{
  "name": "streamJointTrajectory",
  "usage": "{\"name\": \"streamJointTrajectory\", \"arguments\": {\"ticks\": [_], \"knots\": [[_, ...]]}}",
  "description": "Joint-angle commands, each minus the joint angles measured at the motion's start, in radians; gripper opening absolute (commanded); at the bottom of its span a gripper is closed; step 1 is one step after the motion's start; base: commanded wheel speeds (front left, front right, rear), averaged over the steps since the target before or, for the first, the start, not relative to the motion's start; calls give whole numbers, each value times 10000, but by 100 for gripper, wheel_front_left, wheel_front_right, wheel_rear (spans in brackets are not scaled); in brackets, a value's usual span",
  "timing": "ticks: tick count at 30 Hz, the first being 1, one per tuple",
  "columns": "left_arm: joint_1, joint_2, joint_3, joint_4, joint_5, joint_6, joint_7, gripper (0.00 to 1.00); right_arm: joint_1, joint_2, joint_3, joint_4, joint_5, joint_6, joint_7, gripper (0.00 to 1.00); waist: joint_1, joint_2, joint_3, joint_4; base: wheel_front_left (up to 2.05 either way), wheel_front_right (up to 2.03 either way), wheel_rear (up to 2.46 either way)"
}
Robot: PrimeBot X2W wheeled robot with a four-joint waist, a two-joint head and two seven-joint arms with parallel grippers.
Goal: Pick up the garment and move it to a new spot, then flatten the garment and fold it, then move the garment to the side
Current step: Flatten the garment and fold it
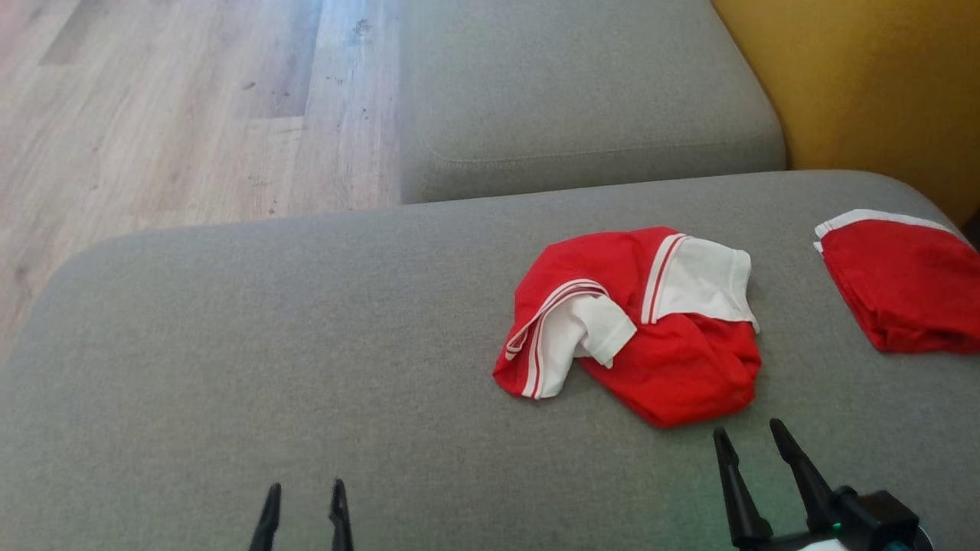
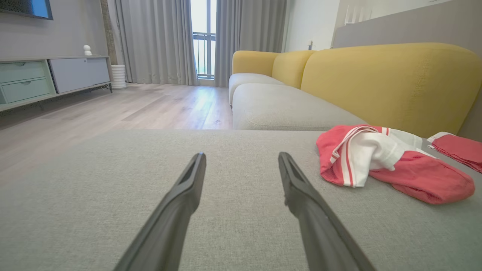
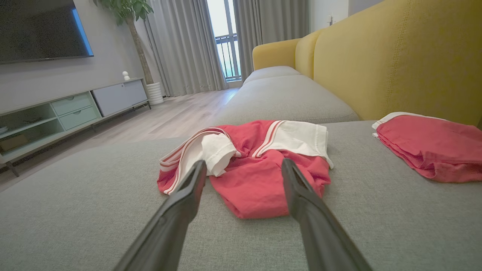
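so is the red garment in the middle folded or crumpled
Crumpled: the garment lies bunched in a heap, white sleeves twisted across it.

You're in a home living room: yellow-backed sofa to the right of your right end effector, TV and media console off left, curtains ahead.

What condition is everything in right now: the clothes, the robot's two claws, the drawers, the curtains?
Garment: crumpled on the seat, untouched.
Second garment: folded, at the seat's right end.
Left gripper: open, empty, over bare cushion.
Right gripper: open, empty, just short of the garment.
Drawers: shut.
Curtains: parted at the window.
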Motion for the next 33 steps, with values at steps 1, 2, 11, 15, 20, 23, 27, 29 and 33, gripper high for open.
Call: {"name": "streamJointTrajectory", "arguments": {"ticks": [1, 2, 11, 15, 20, 23, 27, 29, 33], "knots": [[-598, -135, 102, -222, -42, 42, -97, 100, -364, -18, 224, -325, -64, 67, -111, 100, 0, 0, 59, -37, 0, 0, 0], [-638, -136, 40, -170, -45, 40, -97, 100, -382, -22, 234, -334, -67, 67, -111, 100, 0, 0, 108, -62, 0, 0, 0], [-2143, -136, -916, 1151, 126, -223, -97, 100, -784, -218, 438, -570, -94, 67, -111, 100, 0, 0, 1096, -484, 0, 0, 0], [-3287, -136, -1484, 2180, 98, -475, -97, 100, -1016, -380, 569, -616, -72, 67, -111, 100, 0, 0, 1686, -755, 0, 0, 0], [-5175, -137, -2282, 3753, 166, -663, -97, 100, -1466, -522, 543, -779, -38, 67, -111, 100, 0, 0, 2638, -949, 0, 0, 0], [-6267, -137, -2753, 4526, -59, -676, -63, 100, -1771, -592, 609, -835, -30, 67, -111, 100, 0, 0, 3137, -1033, 0, 0, 0], [-7529, -137, -3312, 5629, -311, -646, 145, 100, -2126, -679, 790, -841, -7, 67, -111, 100, 0, 0, 3566, -1192, 0, 0, 0], [-8014, -137, -3541, 6100, -482, -681, 216, 100, -2278, -710, 824, -826, 9, 67, -111, 100, 0, 0, 3703, -1297, 0, 0, 0], [-8795, -137, -3892, 6958, -721, -696, 202, 100, -2506, -709, 865, -806, 37, 67, -111, 100, 0, 0, 3875, -1542, 0, 0, 0]]}}
